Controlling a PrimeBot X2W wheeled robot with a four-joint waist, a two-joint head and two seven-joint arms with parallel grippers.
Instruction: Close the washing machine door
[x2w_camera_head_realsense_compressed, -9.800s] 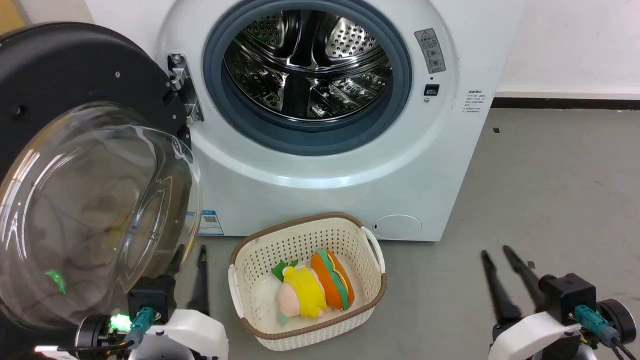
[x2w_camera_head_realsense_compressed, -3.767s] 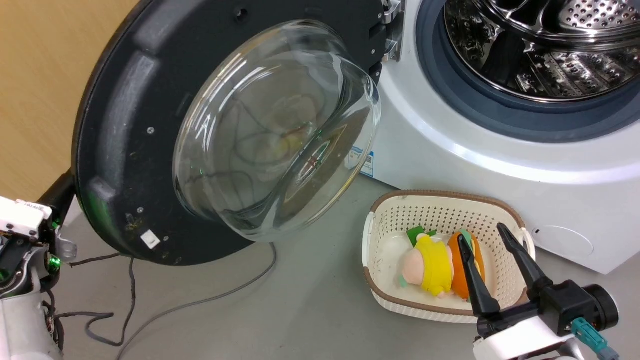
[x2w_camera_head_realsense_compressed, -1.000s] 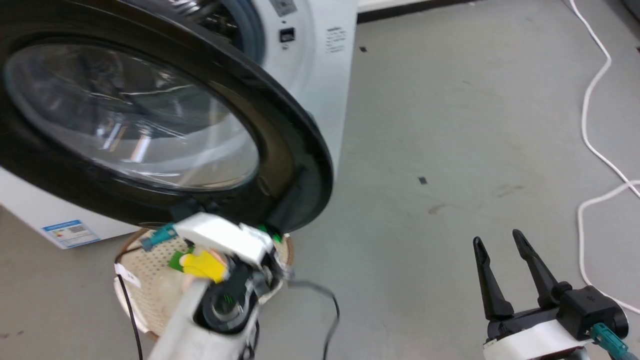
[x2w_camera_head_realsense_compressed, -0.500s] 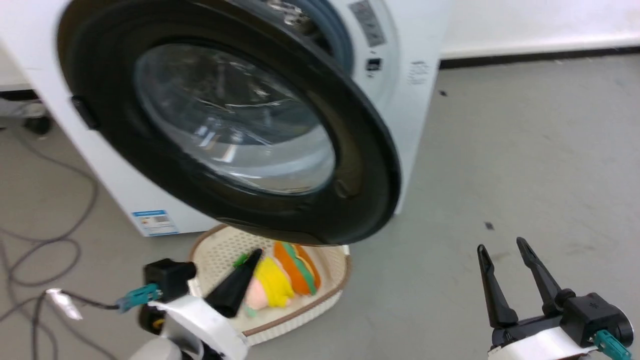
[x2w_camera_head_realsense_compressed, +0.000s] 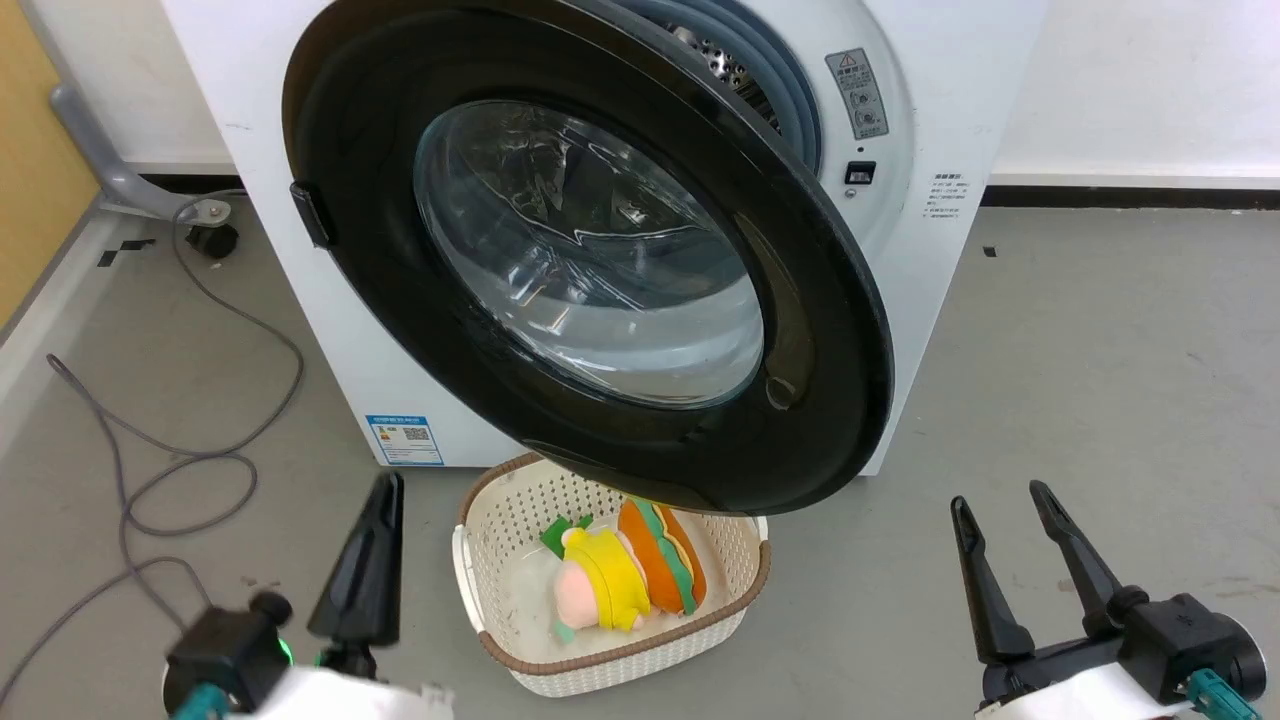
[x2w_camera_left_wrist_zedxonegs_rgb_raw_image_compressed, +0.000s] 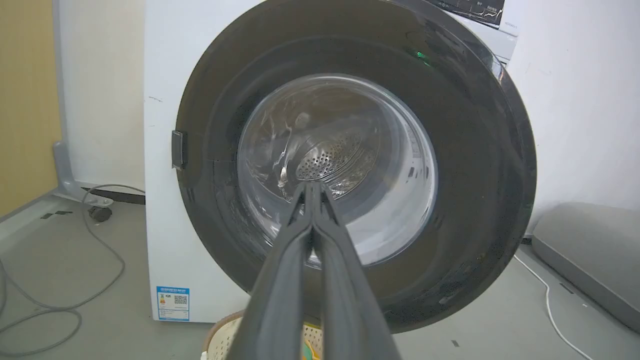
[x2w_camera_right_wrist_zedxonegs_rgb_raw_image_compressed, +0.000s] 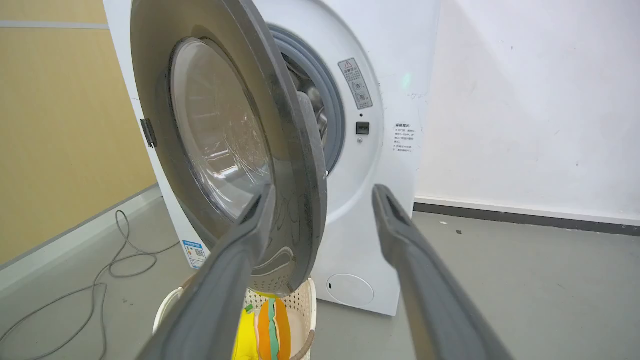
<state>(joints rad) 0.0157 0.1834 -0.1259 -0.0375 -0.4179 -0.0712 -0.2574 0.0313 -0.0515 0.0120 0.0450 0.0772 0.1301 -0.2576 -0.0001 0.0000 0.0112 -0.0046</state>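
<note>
The washing machine door (x2w_camera_head_realsense_compressed: 590, 255) is shown partly open, angled out from the washing machine (x2w_camera_head_realsense_compressed: 300, 330) over a cream basket (x2w_camera_head_realsense_compressed: 497, 515). The 2 fingers of the left gripper (x2w_camera_head_realsense_compressed: 385, 490) are pressed together, empty; those of the right gripper (x2w_camera_head_realsense_compressed: 999, 495) are spread apart.

This looks like a robot test room, not a home: one washing machine (x2w_camera_head_realsense_compressed: 950, 110) alone on a bare grey floor (x2w_camera_head_realsense_compressed: 1100, 380), loose cables (x2w_camera_head_realsense_compressed: 215, 452) trailing past it, plain white wall (x2w_camera_head_realsense_compressed: 1150, 80), plush toys (x2w_camera_head_realsense_compressed: 610, 585) in a basket (x2w_camera_head_realsense_compressed: 620, 675)

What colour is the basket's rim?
Brown, on a cream perforated basket; clearest in the head view.
</note>
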